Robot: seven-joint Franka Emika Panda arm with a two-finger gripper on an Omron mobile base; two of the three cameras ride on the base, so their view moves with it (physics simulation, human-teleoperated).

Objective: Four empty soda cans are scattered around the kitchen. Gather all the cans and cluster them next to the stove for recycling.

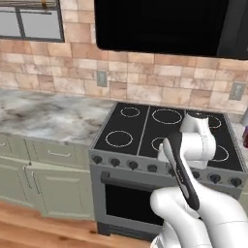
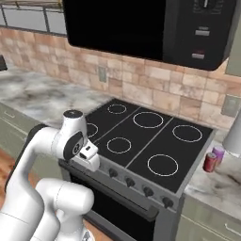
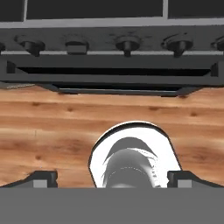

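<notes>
Standing open and empty, the claw has two cans, a red soda can and a purplish-pink soda can, clustered far to its right beside the grey steel stove; two remain unfetched.

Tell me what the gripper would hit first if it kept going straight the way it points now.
Most likely the wood floor in front of the stove: the open gripper points down past the oven front. A white part of the robot lies in that line too, though depth is unclear.

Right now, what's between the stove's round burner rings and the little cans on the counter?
Just bare black glass of the stove, then marble counter edge. The red can and pinkish can stand there, in the right base view.
</notes>
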